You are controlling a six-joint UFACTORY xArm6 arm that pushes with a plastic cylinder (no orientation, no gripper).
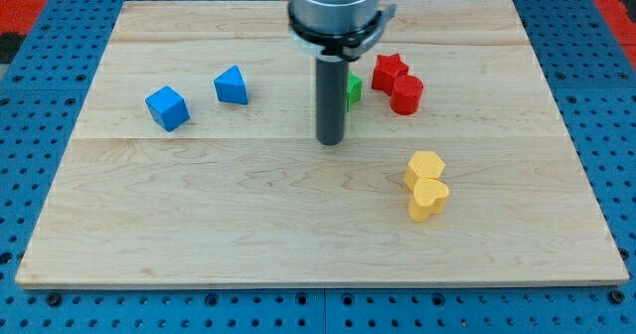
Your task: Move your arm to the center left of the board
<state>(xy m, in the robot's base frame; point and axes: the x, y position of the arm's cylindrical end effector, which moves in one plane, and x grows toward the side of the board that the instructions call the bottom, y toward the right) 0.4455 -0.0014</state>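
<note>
Since the goal is just parking the arm at center left, here's the layout going from the view's left. The wooden worktop (149, 225) has a blue cube (167, 107) nearest the left edge, then a blue wedge-ish block (231, 85) just to its right and a bit higher up. Around the middle is my tip (330, 141), touching down on bare wood, well apart from both blues. A green block (354, 88) peeks out right behind the rod, mostly hidden, so I can't tell its shape. Further right there's a red star (389, 71) touching a red cylinder (406, 93), and lower down a yellow hexagon-ish block (425, 166) pressed against a yellow heart (429, 199).

The tool is a plain rod, so there's nothing to open or close and it's holding nothing. It stands upright, long axis vertical, pointing straight down at the board.

Step-wise, I'd say the travel hasn't really paid off yet: the tip sits about mid-board. The next move calls for a slide toward the view's left. The blue cube sits close to that line, so I'd pass just below it to avoid nudging it.
</note>
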